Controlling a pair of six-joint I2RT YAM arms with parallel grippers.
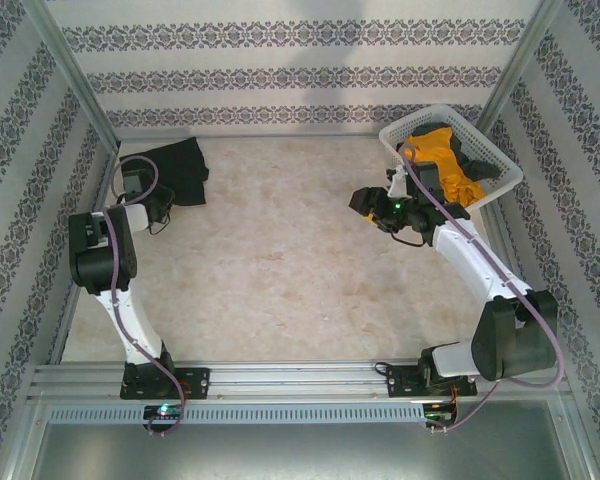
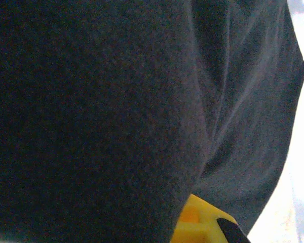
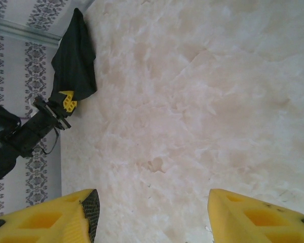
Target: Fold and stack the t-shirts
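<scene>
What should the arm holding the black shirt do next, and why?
Probably the left gripper should set the black t-shirt straight and let go. Its jaws are shut on the cloth, which lies folded in the far left corner; it only needs to be placed neatly there.

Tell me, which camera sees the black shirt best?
The top camera: the black t-shirt lies folded at the far left corner of the table, nearly whole. The left wrist camera is too close, just dark folds. The right wrist camera shows it small and far off.
</scene>
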